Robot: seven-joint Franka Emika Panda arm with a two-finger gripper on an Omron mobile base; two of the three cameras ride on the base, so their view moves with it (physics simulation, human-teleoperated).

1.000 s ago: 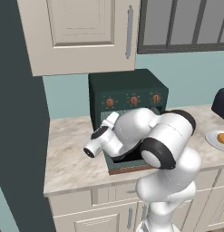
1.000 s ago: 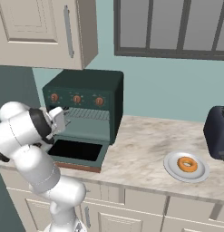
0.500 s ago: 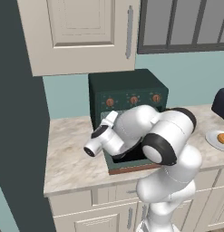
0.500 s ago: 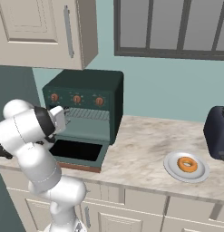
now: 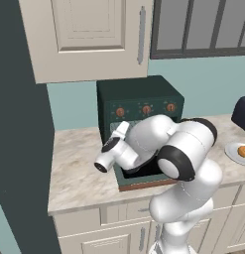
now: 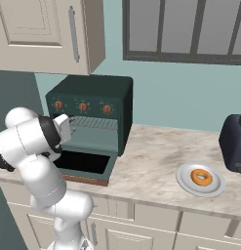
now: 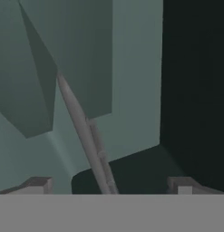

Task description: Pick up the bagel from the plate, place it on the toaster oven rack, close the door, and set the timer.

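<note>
The bagel (image 6: 201,177), a small orange-brown ring, lies on the white plate (image 6: 186,178) on the counter at the right; both also show at the right edge of the left base view, bagel (image 5: 244,152) on plate (image 5: 233,152). The dark green toaster oven (image 6: 90,112) stands open, its door (image 6: 85,166) folded down flat and the wire rack (image 6: 95,123) bare inside. My gripper (image 7: 109,185) is open, its fingertips wide apart with nothing between them. The hand (image 6: 63,128) hovers at the left front of the oven opening, far from the plate.
A dark toaster (image 6: 234,144) stands right of the plate. Cream cabinets (image 6: 44,34) hang above the oven and a window (image 6: 190,29) sits behind. Three copper knobs (image 6: 83,106) line the oven front. A dark tall panel (image 5: 20,124) borders the counter's left end.
The arm has shifted only slightly in front of the oven. The gripper stays open, and the bagel, plate and door have not moved.
</note>
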